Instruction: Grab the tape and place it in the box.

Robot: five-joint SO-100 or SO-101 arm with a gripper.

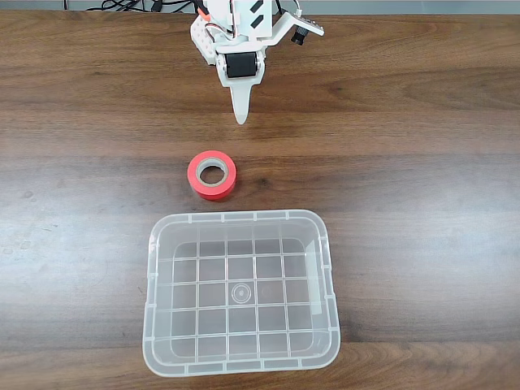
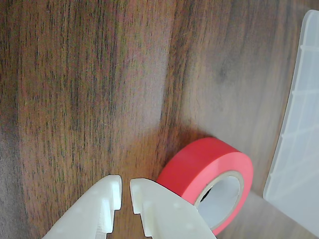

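Wrist view shows your gripper (image 2: 125, 191) nearly clenched, holding nothing, just beside the red tape roll (image 2: 207, 174). That roll lies flat on the table, near the clear box (image 1: 242, 292). Descend like this and you'll likely knock it aside.

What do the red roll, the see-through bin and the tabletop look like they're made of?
The tape: glossy red-orange film, probably vinyl, wound on a tan core that looks like cardboard. The box: clear, slightly milky moulded plastic, with grid ribs showing through its bottom. The table: dark wood grain with a soft sheen; solid wood or laminate, I cannot tell.
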